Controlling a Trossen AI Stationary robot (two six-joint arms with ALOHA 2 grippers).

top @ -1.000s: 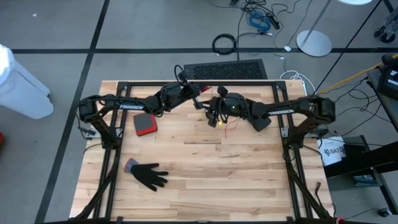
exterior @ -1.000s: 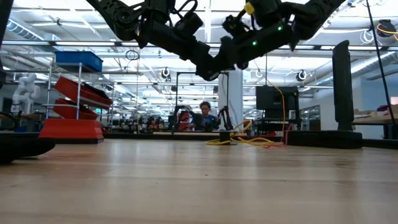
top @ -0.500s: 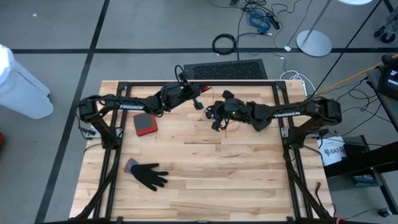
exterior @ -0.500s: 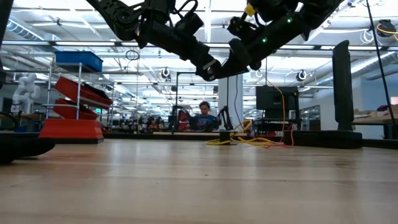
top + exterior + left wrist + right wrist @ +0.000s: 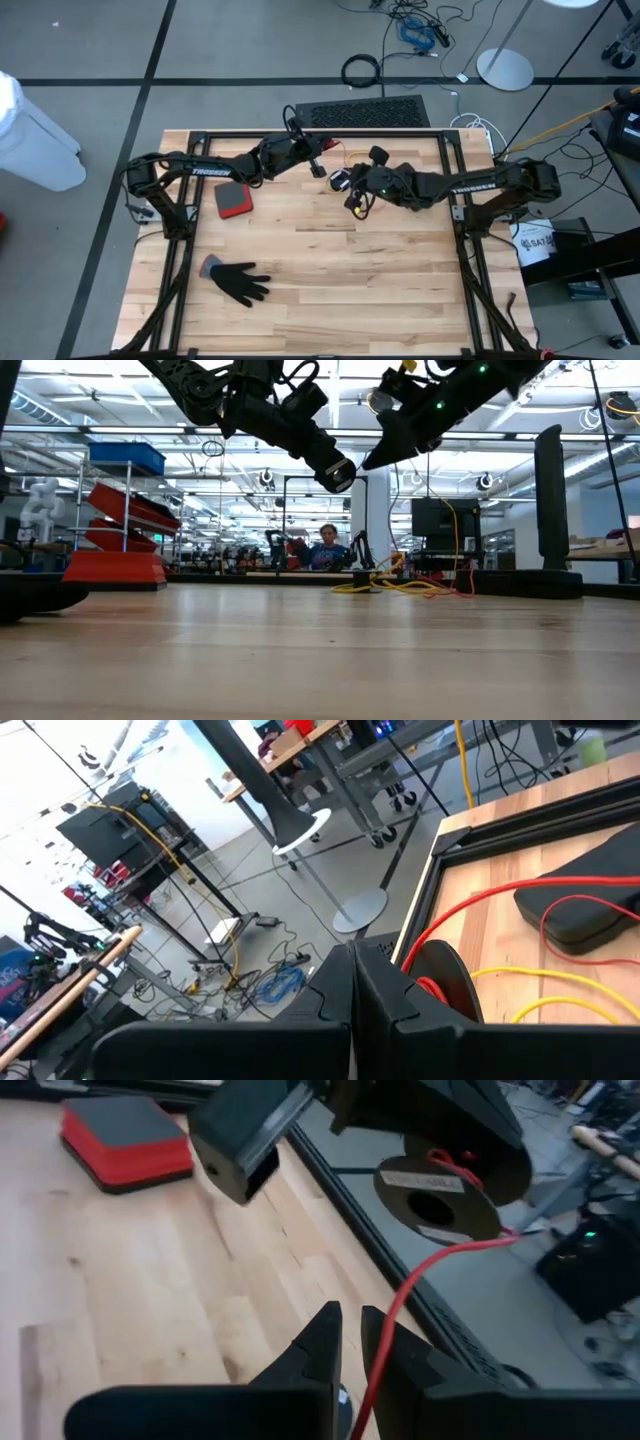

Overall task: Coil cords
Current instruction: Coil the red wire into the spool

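Observation:
Both grippers hang high over the table's far middle. My left gripper (image 5: 320, 167) (image 5: 352, 985) points level and is shut. A black spool (image 5: 470, 1200) (image 5: 445, 980) wound with thin red cord sits beside its fingers. The red cord (image 5: 420, 1280) (image 5: 480, 910) runs slack from the spool to my right gripper (image 5: 345, 188) (image 5: 350, 1320), whose fingertips stand a narrow gap apart. A thin yellow cord (image 5: 540, 982) shows over the wood below, with a yellow bit (image 5: 355, 210) under the right gripper. My left gripper has its fingers shut together, and the spool's rim (image 5: 432, 970) lies against the outer side of one finger. What keeps the spool there is hidden. My right gripper has the red cord (image 5: 385, 1342) running along one finger's inner edge into the gap. I cannot tell whether it touches.
A red-and-black pad (image 5: 232, 200) lies at the left, and a black glove (image 5: 240, 282) lies nearer the front left. A black frame rail (image 5: 400, 132) runs along the far edge. A person (image 5: 328, 545) sits in the room far behind the table.
My right gripper has drawn back from the left gripper, going up and toward the table's right edge, and its wrist has turned. The red cord now spans the wider space between the two grippers.

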